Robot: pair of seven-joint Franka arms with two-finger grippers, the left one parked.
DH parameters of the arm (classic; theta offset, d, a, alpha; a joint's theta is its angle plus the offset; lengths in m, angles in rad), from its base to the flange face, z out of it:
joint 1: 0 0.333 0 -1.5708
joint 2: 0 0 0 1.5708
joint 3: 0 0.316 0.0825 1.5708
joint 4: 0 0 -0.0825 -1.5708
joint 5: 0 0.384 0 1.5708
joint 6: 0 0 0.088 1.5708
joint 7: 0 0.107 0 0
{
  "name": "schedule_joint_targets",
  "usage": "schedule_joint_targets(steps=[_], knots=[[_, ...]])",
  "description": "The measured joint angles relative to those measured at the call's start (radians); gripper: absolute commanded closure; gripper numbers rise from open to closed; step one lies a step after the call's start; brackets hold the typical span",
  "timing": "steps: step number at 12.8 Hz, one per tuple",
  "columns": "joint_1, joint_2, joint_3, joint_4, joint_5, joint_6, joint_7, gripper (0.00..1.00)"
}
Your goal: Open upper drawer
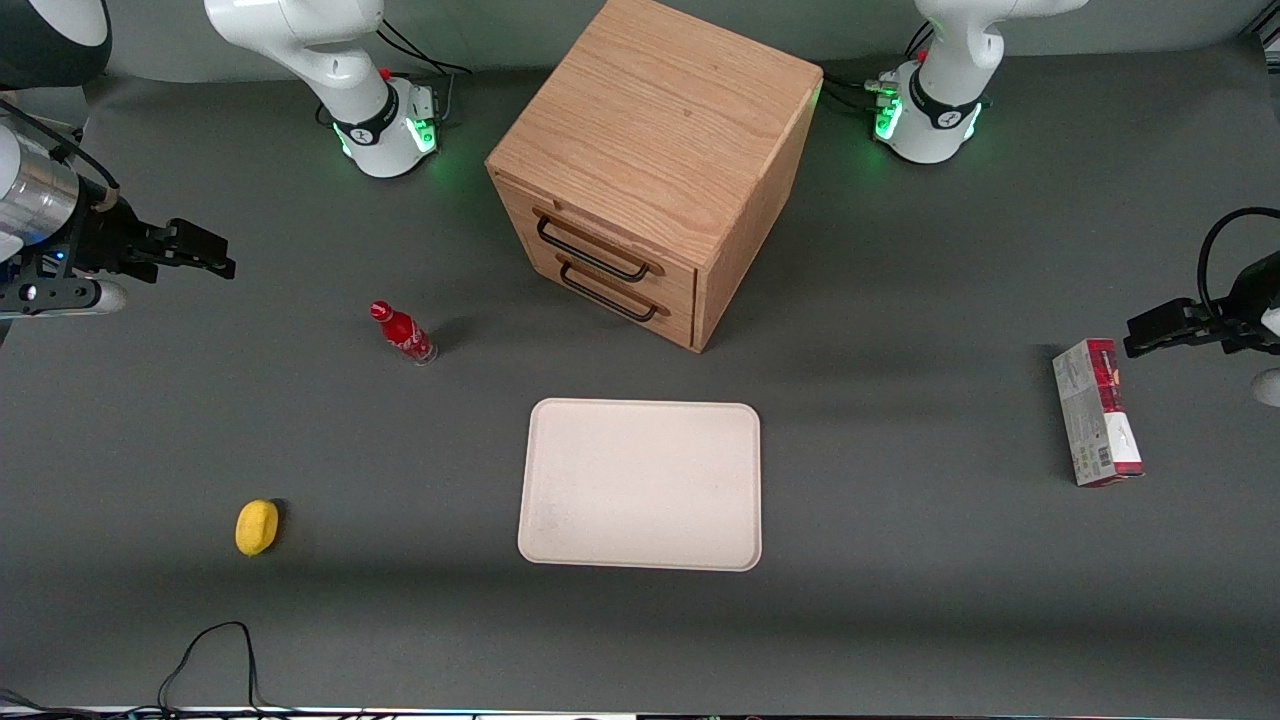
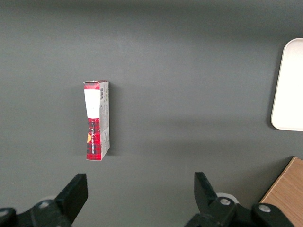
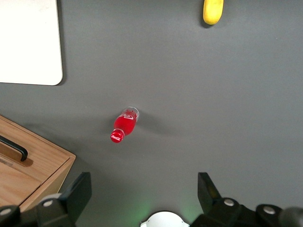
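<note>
My end effector [image 1: 222,258] spread open, holding nothing, hovering at my working end of the tabletop [image 1: 900,600], upper drawer [image 1: 600,245] closed in oak cabinet [image 1: 660,130], red bottle [image 1: 403,333] between us

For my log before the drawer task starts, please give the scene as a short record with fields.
cabinet: oak, standing farther from the camera than the tray
upper drawer: shut, black handle untouched
lower drawer: shut
gripper: at the working arm's end, above the table, apart from the cabinet, jaws open
bottle: red, upright, between gripper and cabinet
tray: white, nothing on it
lemon: nearer the camera than the bottle
box: toward the parked arm's end
</note>
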Motion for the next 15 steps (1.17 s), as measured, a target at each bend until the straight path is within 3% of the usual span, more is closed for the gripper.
schedule_joint_targets(steps=[8, 15], knots=[[0.020, 0.074, 0.009, 0.093, 0.025, 0.008, -0.038, 0.00], [0.269, 0.358, 0.030, 0.357, 0.053, 0.022, -0.046, 0.00]])
